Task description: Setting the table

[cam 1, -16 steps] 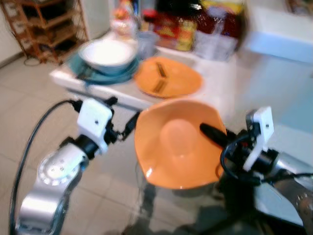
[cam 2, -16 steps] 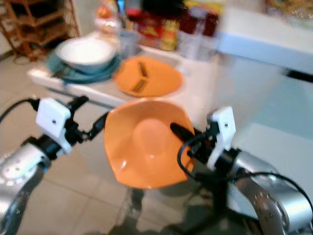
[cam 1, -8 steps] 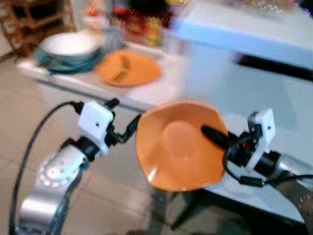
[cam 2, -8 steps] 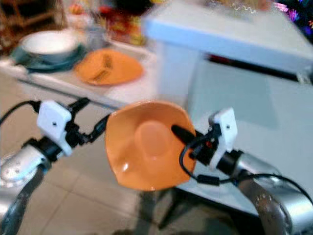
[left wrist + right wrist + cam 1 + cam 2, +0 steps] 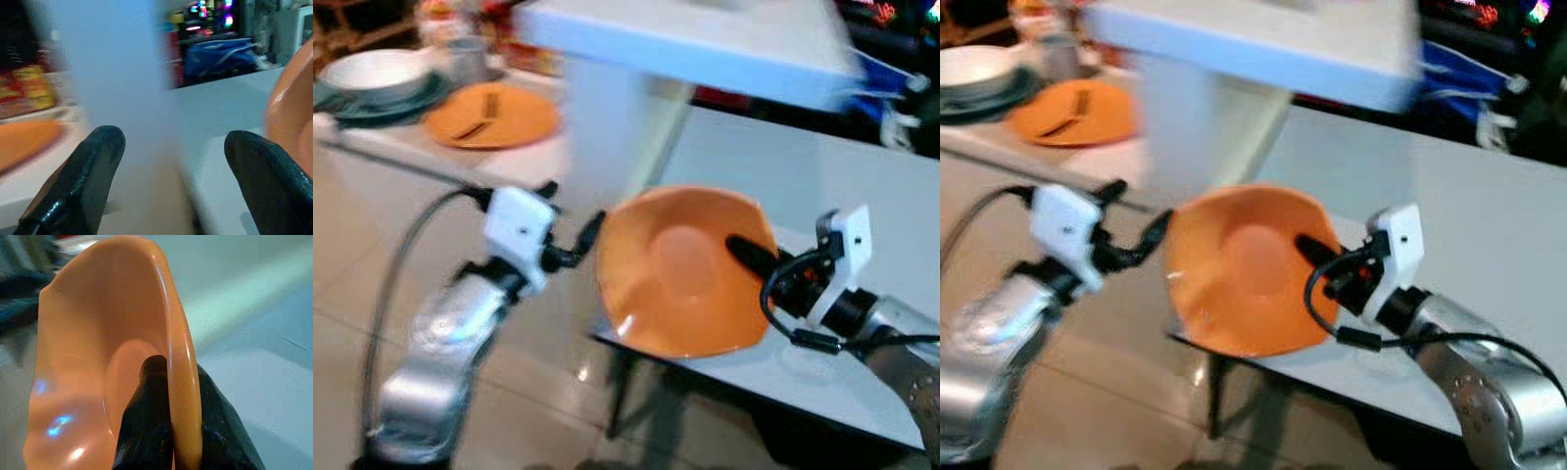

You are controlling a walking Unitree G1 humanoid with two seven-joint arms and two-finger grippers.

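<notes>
One orange plate (image 5: 489, 115), stacked bowls (image 5: 378, 76) behind

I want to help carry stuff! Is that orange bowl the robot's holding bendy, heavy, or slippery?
Probably stiff: the orange bowl keeps its shape though the right gripper pinches just one rim. Likely light, since that single pinch holds it tilted in the air. Its shiny glare spots suggest a smooth, maybe slippery surface.

Two orange dishes: one bowl (image 5: 680, 274), one flat plate (image 5: 491, 114). One white bowl (image 5: 372, 71), two grippers, two white tables.
</notes>
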